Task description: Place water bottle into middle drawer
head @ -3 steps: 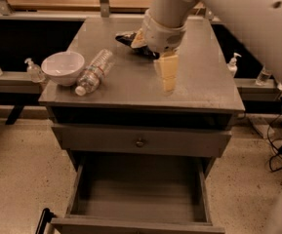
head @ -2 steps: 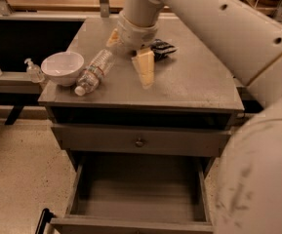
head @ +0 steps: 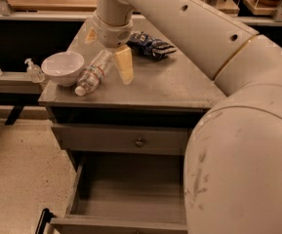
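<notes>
Water bottle (head: 94, 73) lies on the tabletop (head: 179, 87), tool (head: 108, 57) spread wide over its base.
White bowl (head: 62, 67) sits just beside, at its 9 o'clock; middle drawer (head: 130, 196) stands open at 6 o'clock.

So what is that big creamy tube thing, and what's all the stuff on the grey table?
That big cream tube is a robot's arm. There are a few pictures, all from one camera looking down at a grey cabinet; I can't tell where the camera sits. At the arm's end is its claw, with two yellowish fingers spread open just above the cabinet top. It is at the far end of a clear ribbed plastic water bottle with a white cap. The bottle lies on its side, and the claw holds nothing yet. Beside the bottle sits a round white bowl, and behind it lies a dark blue snack bag. Lower down, a wide grey drawer is pulled open. That is where the bottle should go.
</notes>
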Available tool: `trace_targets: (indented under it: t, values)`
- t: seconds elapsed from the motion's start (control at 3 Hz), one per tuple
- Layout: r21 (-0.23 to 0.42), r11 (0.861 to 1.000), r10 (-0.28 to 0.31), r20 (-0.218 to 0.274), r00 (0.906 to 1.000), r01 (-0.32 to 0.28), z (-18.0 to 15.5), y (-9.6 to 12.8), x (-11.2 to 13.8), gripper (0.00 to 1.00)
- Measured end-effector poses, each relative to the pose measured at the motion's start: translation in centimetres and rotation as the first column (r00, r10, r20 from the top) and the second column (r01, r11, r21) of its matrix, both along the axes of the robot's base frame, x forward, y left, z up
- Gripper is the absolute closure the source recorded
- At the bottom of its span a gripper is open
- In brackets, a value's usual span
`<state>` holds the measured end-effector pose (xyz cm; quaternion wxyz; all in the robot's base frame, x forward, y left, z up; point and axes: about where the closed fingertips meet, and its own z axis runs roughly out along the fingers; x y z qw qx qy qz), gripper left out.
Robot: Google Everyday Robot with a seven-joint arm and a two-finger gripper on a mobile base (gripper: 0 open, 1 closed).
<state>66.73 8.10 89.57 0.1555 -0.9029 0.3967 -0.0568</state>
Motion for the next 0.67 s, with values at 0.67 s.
trace_targets:
  t: [0.67]
  values:
    - [-0.154,0.954,0.271,0.063,0.9605,-0.259,-2.2,4.1,6.7,0.00]
